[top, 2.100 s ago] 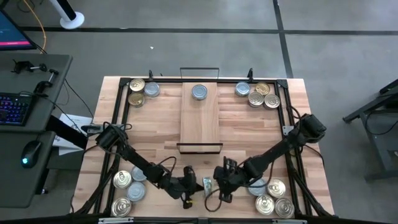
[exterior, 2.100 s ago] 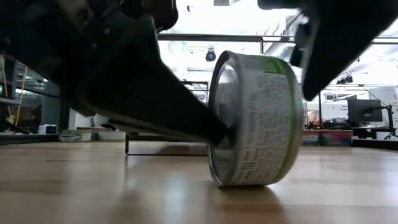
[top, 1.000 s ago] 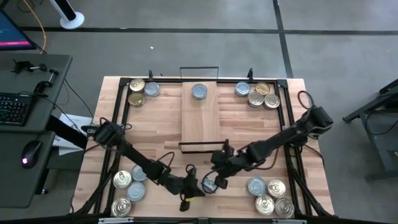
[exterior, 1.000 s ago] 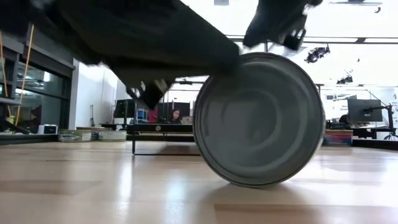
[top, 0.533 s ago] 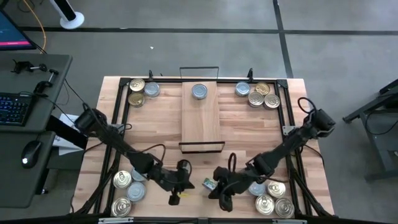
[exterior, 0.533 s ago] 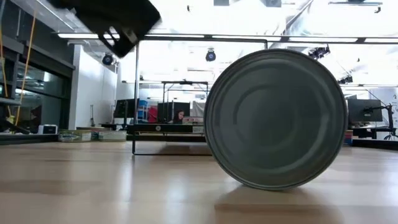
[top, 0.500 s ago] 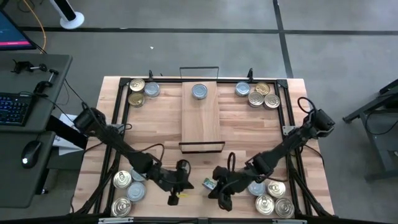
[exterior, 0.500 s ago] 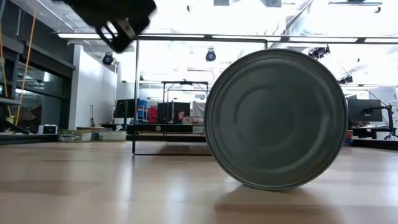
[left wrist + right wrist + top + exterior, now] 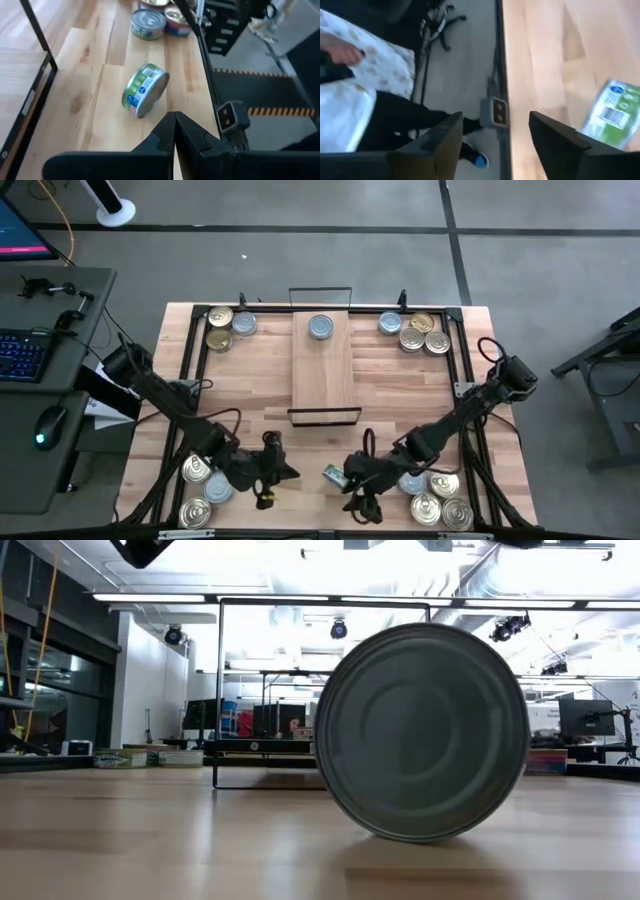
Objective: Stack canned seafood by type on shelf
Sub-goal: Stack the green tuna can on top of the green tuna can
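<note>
One tin of canned seafood (image 9: 333,474) with a green label stands on its edge on the tabletop near the near edge, bare bottom toward the low view (image 9: 420,730). My left gripper (image 9: 280,471) hangs shut to its left, clear of it (image 9: 175,117). My right gripper (image 9: 352,483) hangs open to its right, touching nothing (image 9: 495,120); the tin (image 9: 615,115) lies off to one side of its fingers. The shelf (image 9: 322,375), a light plank with black wire ends, lies mid-table with one silver-blue tin (image 9: 320,328) flat on its far end.
Flat tins sit in clusters at the far left (image 9: 225,325), far right (image 9: 415,332), near left (image 9: 205,480) and near right (image 9: 435,495). Black frame rails (image 9: 190,380) run along the table's sides. A person's leg (image 9: 395,120) shows beyond the near edge.
Both grippers have come off the standing tin. My left gripper has risen and drawn back toward the table's left edge. My right gripper has pulled back a little toward the near right. The tin stays on its edge and has swivelled to turn its bare bottom toward the low view.
</note>
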Available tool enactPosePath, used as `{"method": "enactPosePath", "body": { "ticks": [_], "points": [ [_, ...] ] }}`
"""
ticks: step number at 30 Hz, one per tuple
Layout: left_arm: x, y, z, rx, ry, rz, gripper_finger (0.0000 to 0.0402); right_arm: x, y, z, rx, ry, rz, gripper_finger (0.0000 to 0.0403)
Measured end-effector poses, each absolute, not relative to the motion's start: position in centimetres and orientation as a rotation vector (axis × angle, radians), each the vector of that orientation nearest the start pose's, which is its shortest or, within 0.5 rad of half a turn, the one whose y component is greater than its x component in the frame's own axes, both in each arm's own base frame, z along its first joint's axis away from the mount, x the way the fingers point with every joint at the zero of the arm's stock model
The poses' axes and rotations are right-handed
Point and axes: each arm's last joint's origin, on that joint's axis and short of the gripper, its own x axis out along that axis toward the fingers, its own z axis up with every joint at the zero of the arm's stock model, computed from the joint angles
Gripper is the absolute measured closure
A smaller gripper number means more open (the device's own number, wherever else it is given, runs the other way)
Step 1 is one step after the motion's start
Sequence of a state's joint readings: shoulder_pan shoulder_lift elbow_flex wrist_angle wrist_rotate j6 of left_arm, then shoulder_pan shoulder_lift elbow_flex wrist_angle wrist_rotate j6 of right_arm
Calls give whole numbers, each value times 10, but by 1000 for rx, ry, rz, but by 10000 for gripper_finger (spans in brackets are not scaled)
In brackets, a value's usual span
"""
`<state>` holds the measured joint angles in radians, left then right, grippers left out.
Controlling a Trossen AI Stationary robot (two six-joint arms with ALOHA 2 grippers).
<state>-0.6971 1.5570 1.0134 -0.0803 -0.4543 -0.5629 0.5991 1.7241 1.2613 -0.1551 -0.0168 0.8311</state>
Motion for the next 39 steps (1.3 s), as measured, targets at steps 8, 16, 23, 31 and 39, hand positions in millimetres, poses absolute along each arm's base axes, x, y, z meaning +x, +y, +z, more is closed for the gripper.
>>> {"method": "enactPosePath", "body": {
  "ticks": [8,16,23,31,39],
  "points": [
    [265,-206,242,-255,537,-70,401,321,211,256,669,827,188,169],
    [265,-200,249,-177,492,-23,401,331,237,264,325,1038,-102,169],
    [264,-196,257,-146,462,-12,401,359,251,250,278,1087,-187,169],
    [264,-197,257,-144,474,-43,401,370,243,234,373,1106,-324,169],
    [263,-198,256,-179,501,-88,401,370,236,229,424,1129,-379,169]
  ]
}}
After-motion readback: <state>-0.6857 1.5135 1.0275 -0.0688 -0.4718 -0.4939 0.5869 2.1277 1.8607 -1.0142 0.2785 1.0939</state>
